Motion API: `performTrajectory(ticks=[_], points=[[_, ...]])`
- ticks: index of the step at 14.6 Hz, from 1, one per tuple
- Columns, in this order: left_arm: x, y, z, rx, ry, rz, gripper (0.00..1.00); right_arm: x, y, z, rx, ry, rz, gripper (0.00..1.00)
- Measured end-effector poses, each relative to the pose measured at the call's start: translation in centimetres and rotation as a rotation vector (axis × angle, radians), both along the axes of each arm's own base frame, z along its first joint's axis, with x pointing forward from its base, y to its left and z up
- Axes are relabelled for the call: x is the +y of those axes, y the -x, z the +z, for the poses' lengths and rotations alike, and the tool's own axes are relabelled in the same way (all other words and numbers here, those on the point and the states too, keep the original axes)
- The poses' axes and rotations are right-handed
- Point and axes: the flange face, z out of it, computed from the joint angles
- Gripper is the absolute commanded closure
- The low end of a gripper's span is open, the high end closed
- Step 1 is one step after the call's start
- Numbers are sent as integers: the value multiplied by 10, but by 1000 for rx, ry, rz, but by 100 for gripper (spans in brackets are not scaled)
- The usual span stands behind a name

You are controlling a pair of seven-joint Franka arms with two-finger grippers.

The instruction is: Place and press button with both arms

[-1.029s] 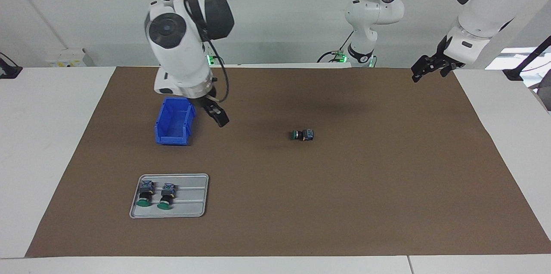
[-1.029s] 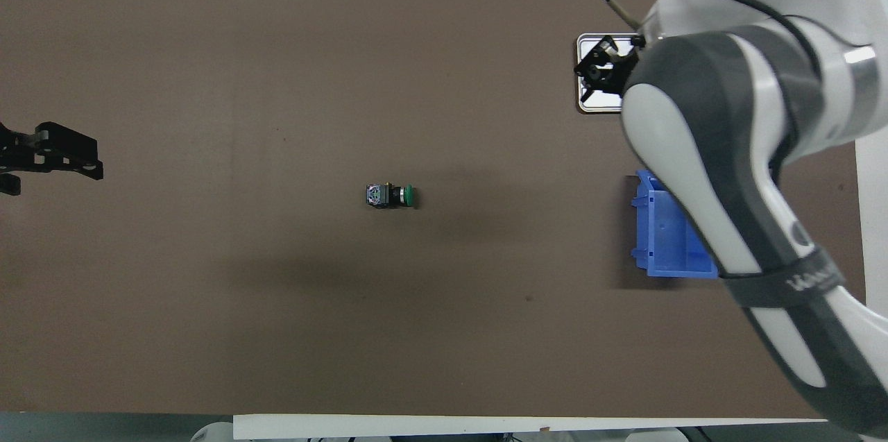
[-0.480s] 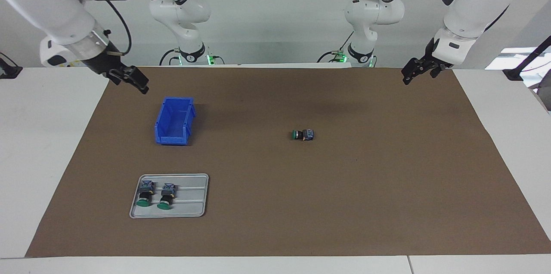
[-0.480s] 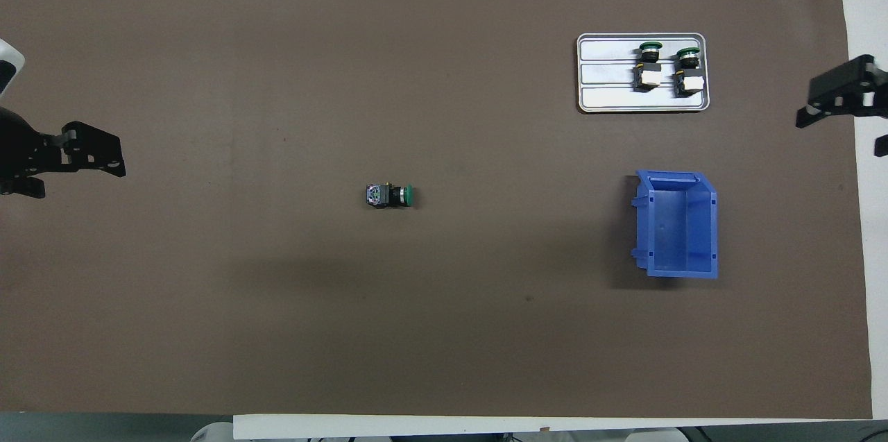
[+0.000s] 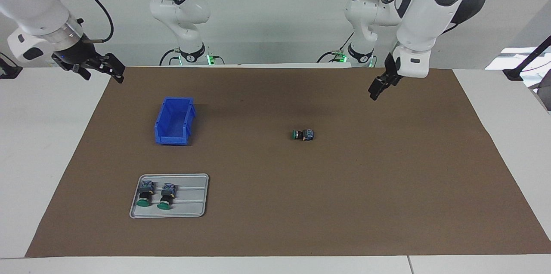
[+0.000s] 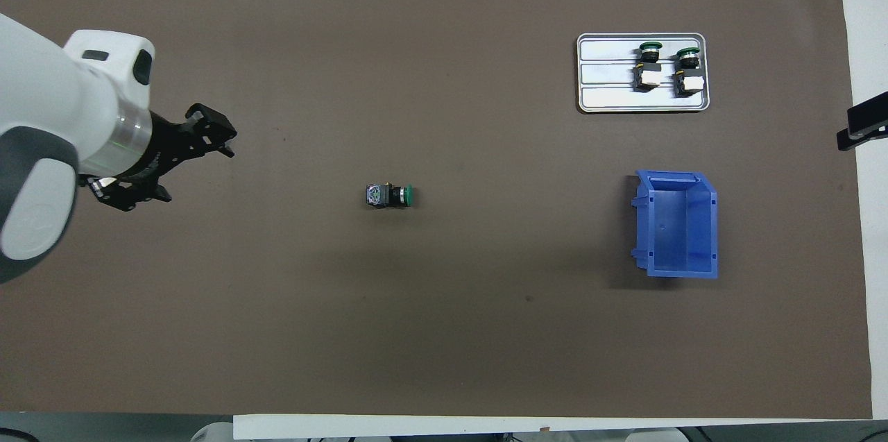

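Observation:
One button [image 5: 302, 134] [image 6: 390, 196] lies on its side in the middle of the brown mat, green cap toward the right arm's end. My left gripper [image 5: 376, 92] [image 6: 195, 171] hangs open and empty over the mat, between the button and the left arm's end of the table. My right gripper [image 5: 104, 78] [image 6: 863, 130] is open and empty over the mat's edge at the right arm's end. Two more buttons [image 5: 145, 192] [image 6: 649, 66] lie side by side on a grey tray [image 5: 191, 198] [image 6: 602, 74].
An empty blue bin [image 5: 172, 140] [image 6: 676, 273] stands on the mat at the right arm's end, nearer to the robots than the tray. The brown mat [image 5: 344, 201] covers most of the white table.
The right arm has swung up and away from over the bin and tray, out to the mat's edge. The left gripper has moved in over the mat toward the button.

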Motion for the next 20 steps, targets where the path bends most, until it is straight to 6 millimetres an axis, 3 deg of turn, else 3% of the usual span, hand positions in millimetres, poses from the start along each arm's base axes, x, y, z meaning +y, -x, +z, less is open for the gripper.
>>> performTrajectory(ticks=[4, 8, 14, 17, 20], points=[[-53, -10, -45, 13, 55, 286, 0, 5, -1, -3, 3, 2, 20, 1], [-105, -14, -95, 3, 59, 521, 0, -3, 3, -10, 20, -2, 18, 1], [-173, 9, -166, 35, 8, 694, 0, 7, 3, -10, 22, -3, 37, 1], [-188, 12, -193, 31, 5, 713, 1, 7, 3, -10, 22, -3, 36, 1], [-189, 11, -205, 34, -3, 745, 1, 7, 3, -10, 22, -3, 36, 1]])
